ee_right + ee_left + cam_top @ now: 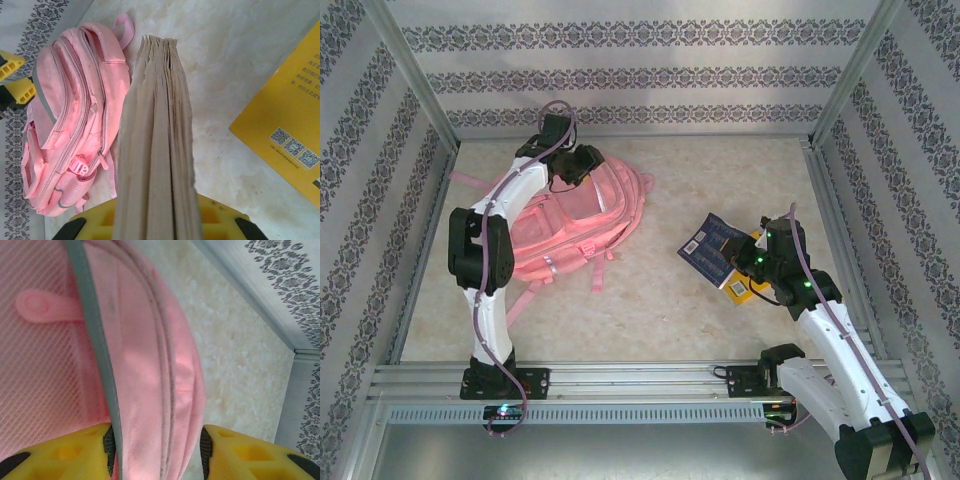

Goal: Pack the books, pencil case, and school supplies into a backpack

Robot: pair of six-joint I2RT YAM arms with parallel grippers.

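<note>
Left gripper [157,450] straddles the backpack [590,215] top fold at far left, pads near both sides; cannot tell if clamped. Bare table [650,300] in between. Right gripper [157,222] pinches navy book [156,125], page edges facing the wrist camera. Yellow book [285,110] lies flat just beside it, backpack well to its left.

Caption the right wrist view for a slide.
Right jaws grip a book, pages toward camera; backpack left, yellow book right.
</note>
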